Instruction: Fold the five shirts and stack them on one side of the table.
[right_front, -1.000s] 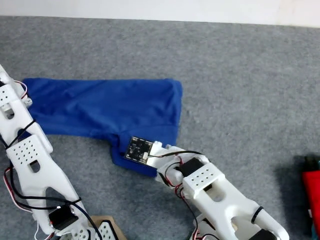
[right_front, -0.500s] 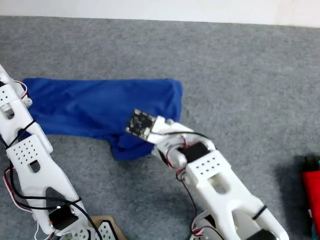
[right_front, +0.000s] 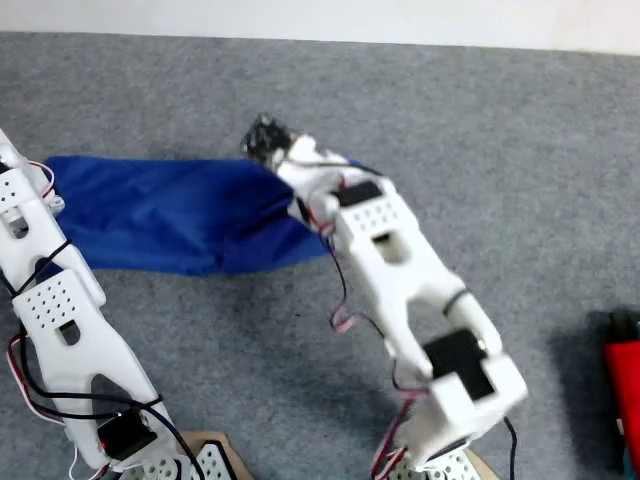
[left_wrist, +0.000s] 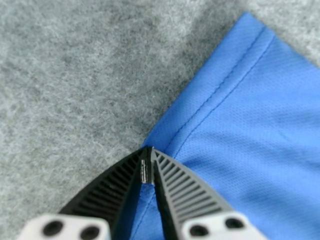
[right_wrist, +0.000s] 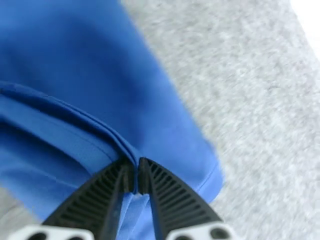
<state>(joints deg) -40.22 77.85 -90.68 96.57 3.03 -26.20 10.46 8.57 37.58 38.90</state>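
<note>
high view shows just one shirt in play rn, the blue shirt (right_front: 170, 215), lying as a long band across the left half of the grey table (right_front: 500, 130). right gripper (right_wrist: 134, 175) is pressed together on a doubled-up bit of the fabric. in the right wrist view i can see a couple of layers of hem going into the jaws, and from above the right arm (right_front: 390, 260) is stretched over the shirt's right end, near its far edge. left gripper (left_wrist: 148, 167) is pinched tight too, right on the hem at a corner of the shirt w/ bare table beside it, at the band's left end. so imo we're mid first fold: cloth looks doubled over lengthwise, both ends are held, and there's no crosswise fold yet. no stack anywhere i can see, so 0 of 5 finished afaict. there's a red thing (right_front: 625, 385) at the right edge of the table, could be another shirt, can't tell. left to do: finish this one, park it on one side, then four more. early days tbh.
</note>
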